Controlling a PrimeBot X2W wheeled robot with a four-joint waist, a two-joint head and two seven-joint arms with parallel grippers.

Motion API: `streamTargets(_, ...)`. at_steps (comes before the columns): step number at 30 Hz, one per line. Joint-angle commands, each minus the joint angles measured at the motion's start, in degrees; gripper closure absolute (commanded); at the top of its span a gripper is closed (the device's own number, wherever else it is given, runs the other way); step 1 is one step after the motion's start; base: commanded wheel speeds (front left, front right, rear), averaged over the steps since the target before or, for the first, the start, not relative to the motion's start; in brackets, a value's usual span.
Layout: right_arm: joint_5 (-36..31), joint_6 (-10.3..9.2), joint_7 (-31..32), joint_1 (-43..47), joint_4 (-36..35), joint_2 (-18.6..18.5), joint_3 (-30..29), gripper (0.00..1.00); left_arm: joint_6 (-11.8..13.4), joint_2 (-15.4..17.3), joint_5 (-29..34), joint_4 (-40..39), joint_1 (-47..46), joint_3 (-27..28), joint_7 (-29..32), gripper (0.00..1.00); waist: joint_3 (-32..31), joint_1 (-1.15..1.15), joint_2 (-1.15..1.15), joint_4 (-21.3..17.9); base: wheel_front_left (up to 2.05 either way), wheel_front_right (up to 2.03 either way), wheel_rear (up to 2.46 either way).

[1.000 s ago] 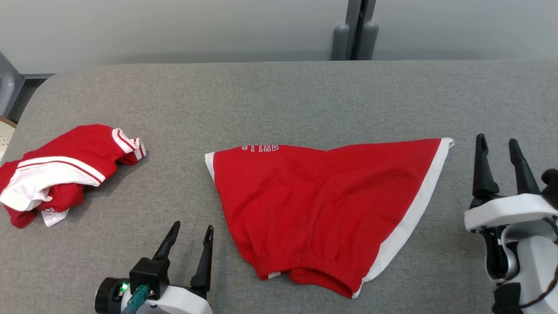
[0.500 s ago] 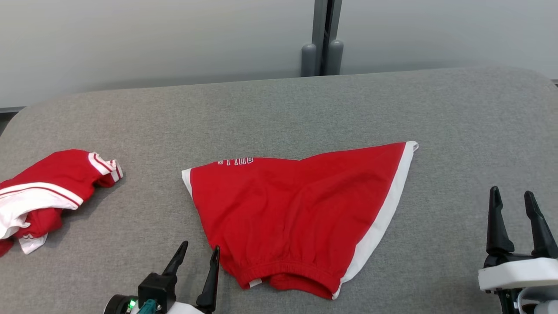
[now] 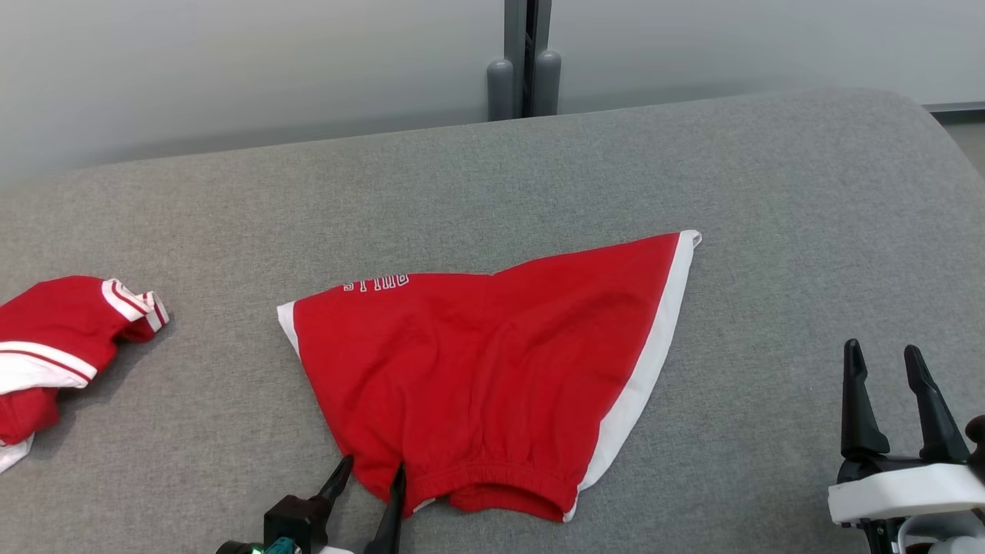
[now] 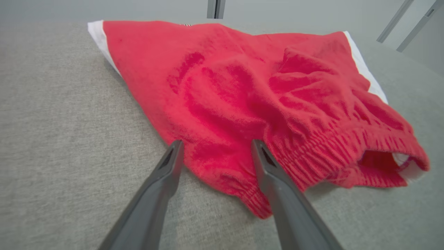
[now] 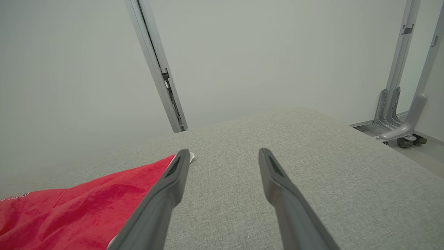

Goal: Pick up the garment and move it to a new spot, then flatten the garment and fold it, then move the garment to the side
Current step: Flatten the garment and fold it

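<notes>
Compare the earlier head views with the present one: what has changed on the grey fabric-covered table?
The left gripper advanced to the red shorts with white side stripes; its open fingers now straddle the waistband's corner. The right gripper drew back toward the robot, open. Nothing grasped. The camera itself swung. Shorts and crumpled red-and-white garment lay unmoved.

Spread left claw (image 4: 216, 143) frames waistband corner of red garment (image 4: 242, 86).

The garment (image 3: 477, 369) is red with a white band along each side edge and white outlined lettering toward its 11 o'clock corner. At 9 o'clock a second garment (image 3: 54, 338) is red with white stripes. The table (image 3: 769, 185) is heathered grey.
</notes>
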Motion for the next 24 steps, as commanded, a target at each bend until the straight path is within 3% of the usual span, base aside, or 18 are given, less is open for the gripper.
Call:
streamTargets(1, -0.24, 0.03, 0.00, -0.93, -0.17, -0.28, 0.10, 0.00, -0.21, 0.26, -0.70, 0.70, -1.50, -0.18, -0.03, 0.00, 0.66, 0.00, 0.00, -0.36, 0.00, 0.00, 0.00)
streamTargets(2, -0.42, 0.03, 0.00, -1.11, -0.11, -0.27, 0.28, 0.00, -0.40, 0.24, -1.03, 1.49, -1.94, -0.47, -0.02, 0.03, 0.94, 0.00, 0.00, -0.50, 0.00, 0.00, 0.00)
streamTargets(4, -0.36, 0.03, 0.00, -1.38, -0.05, -0.27, 0.56, 0.00, -0.26, 0.26, -1.55, 2.59, -3.04, -0.83, -0.03, 1.00, 1.54, 0.00, 0.00, -0.79, 0.00, 0.00, 0.00)
streamTargets(14, 0.71, 0.03, 0.00, -2.52, 0.31, -0.27, 0.38, 0.00, -0.15, 0.60, 1.69, 0.98, -8.67, 3.07, -0.03, 1.00, 3.26, 0.00, 0.00, -1.17, 0.00, 0.00, 0.00)
streamTargets(19, 1.51, 0.03, 0.00, -3.56, 0.14, -0.27, 1.14, 0.00, -1.81, 4.31, 5.60, 0.54, -16.19, 5.71, -0.03, 1.00, 4.60, 0.00, 0.00, -1.40, 0.00, 0.00, 0.00)
streamTargets(24, 2.20, 0.03, 0.00, -4.76, 0.16, -0.29, 2.58, 0.00, -3.64, 10.30, 9.78, 4.05, -26.91, 5.38, -0.02, 1.00, 6.63, 0.00, 0.00, -2.82, 0.00, 0.00, 0.00)
